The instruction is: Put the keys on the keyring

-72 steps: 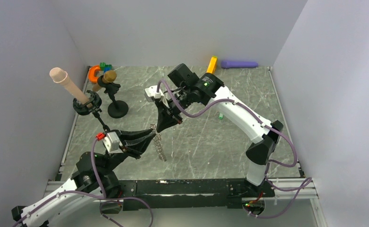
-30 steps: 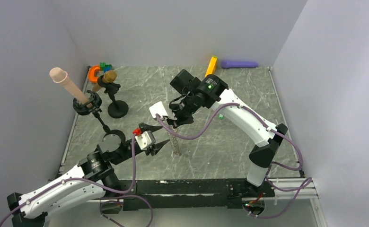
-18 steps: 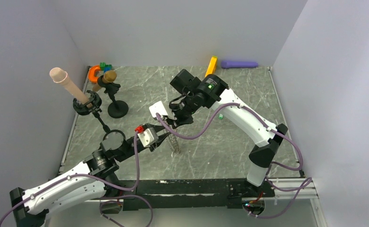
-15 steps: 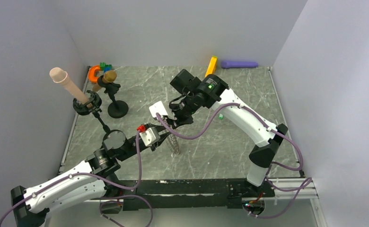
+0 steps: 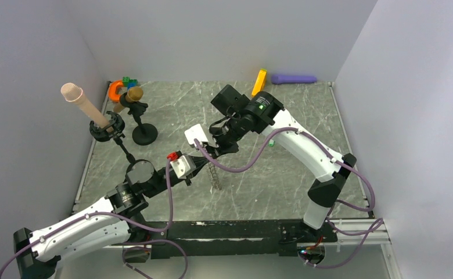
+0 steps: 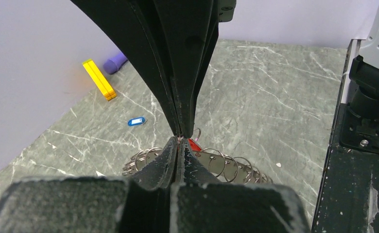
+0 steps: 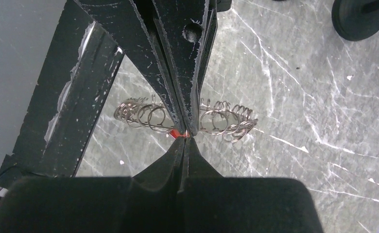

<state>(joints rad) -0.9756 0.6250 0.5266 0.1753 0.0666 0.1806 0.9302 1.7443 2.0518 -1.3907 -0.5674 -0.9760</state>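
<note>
Now your left gripper, apart a second ago, is closed on the hanging keyring right beside your right gripper, whose jaws clamp it too.

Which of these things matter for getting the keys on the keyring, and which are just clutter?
For the job: keyring, red key, blue key, green key.
Lying about: orange block, purple cylinder, black stand, orange horseshoe.

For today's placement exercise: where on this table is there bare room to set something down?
Bare table between keyring and right arm's base; also mid-back, between stand base and orange block. Crowded: left-back corner's stands, and the centre where left gripper meets right gripper.
</note>
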